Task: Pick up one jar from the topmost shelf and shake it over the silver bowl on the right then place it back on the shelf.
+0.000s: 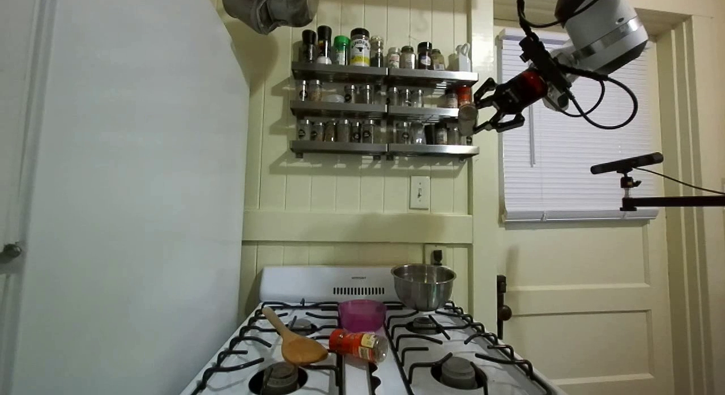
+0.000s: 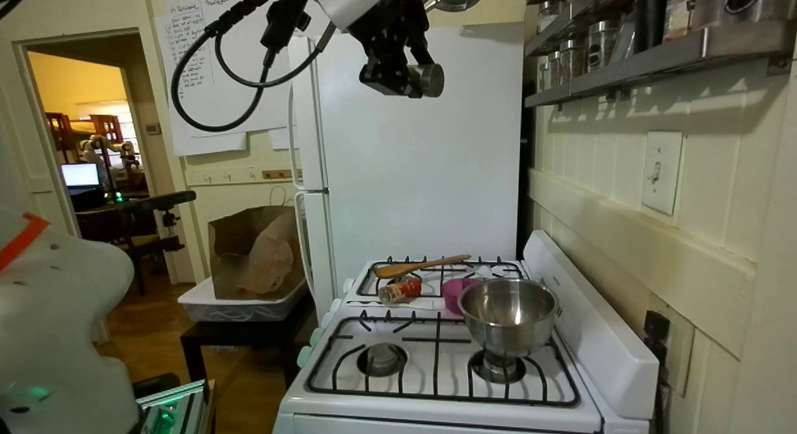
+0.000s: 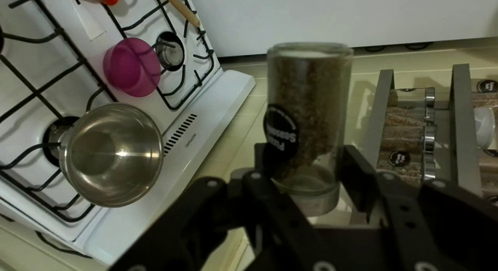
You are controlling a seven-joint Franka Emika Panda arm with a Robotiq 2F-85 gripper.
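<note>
clasping a jar (image 3: pixel 308 107), the gripper (image 3: pixel 309 162) had the pickup done, leaving, it seemed, the shake over the silver bowl (image 1: pixel 423 293) and the return to the shelf (image 1: pixel 433 76).

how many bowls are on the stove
2: the silver bowl at the back of the stove, and the pink bowl, left of it in both exterior views. None seems hidden.

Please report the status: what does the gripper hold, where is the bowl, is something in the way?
Gripper shut on seasoning jar, off the shelf. Silver bowl on stove. No obstacle seen between them; pink container near bowl.
</note>
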